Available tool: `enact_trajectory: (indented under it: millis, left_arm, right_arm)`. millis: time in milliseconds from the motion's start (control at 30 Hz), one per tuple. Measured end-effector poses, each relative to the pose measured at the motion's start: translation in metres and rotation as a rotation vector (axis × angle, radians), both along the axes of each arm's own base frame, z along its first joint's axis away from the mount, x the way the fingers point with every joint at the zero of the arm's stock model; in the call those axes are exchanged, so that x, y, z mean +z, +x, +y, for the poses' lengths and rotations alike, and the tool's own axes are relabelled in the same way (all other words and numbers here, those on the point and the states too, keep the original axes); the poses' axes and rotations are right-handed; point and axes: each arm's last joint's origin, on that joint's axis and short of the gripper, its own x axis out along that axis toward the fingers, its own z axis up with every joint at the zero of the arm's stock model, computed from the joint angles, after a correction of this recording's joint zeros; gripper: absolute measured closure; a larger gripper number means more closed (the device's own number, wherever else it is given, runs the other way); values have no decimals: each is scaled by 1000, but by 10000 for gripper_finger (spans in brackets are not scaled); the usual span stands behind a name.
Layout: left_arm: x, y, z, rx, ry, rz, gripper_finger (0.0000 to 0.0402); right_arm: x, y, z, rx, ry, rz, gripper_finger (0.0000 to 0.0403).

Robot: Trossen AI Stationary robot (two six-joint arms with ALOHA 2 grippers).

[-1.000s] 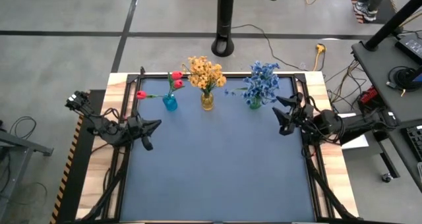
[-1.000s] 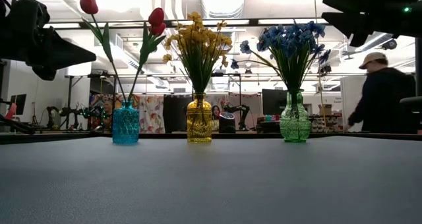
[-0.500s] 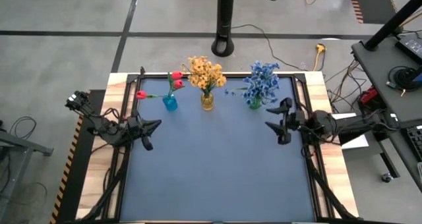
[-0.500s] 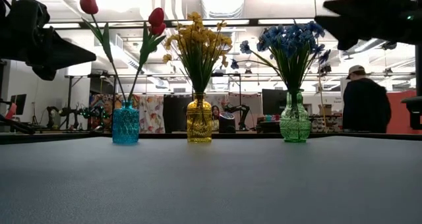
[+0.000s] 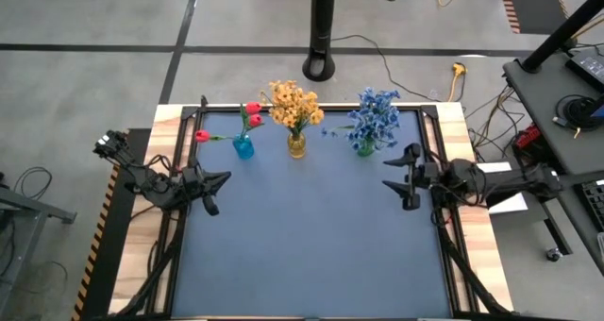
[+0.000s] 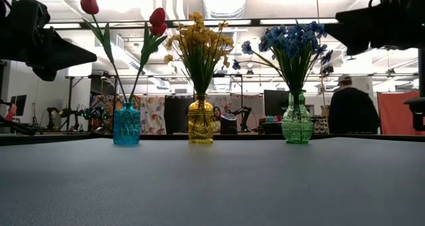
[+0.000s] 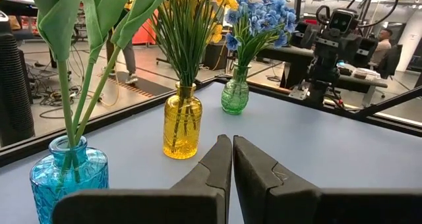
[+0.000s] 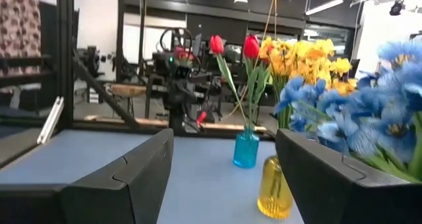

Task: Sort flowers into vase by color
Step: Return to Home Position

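- My left gripper (image 7: 231, 153) hangs over the left side of the table (image 5: 311, 255), well apart from the vases. Its fingers are pressed together with only a sliver between them and nothing caught there, which suits an arm with no stem to carry.
- My right gripper (image 5: 403, 177) hovers near the right side, near the green vase (image 5: 365, 148) but not touching it. Its fingers stand wide apart and bare, so no sprig can be dragged along when I draw back.
- The flowers all stand in glass along the far edge. The red tulips (image 5: 253, 113) are in the blue vase (image 5: 243, 148), the yellow flowers (image 5: 295, 104) in the yellow vase (image 5: 296, 145), and the blue flowers (image 5: 375, 113) in the green vase.
- The bunches stand up, I judge, because the narrow necks hold the long stems. One tulip leans far out to the left.
- I see no loose stem on the table, so I judge the sorting finished, with only the retreat to rest left.
- The blue blossoms spread wide towards my right gripper. I judge that any move there should lead away from them, or the light vase could tip.
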Motion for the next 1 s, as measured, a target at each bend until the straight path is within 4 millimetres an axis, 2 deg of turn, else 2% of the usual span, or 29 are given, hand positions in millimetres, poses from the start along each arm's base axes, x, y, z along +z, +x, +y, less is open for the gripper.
enact_trajectory:
  millis: [167,267,533,1000]
  left_arm:
    - [0,0,0,0,0,0,402]
    - [0,0,0,0,0,0,402]
    - [0,0,0,0,0,0,402]
    - [0,0,0,0,0,0,402]
  right_arm:
    - [-11,-6,0,3,15,101,140]
    - [-17,-10,0,11,87,146,143]
    - [-13,-11,0,40,264,83,152]
    - [-17,-8,0,33,263,135,138]
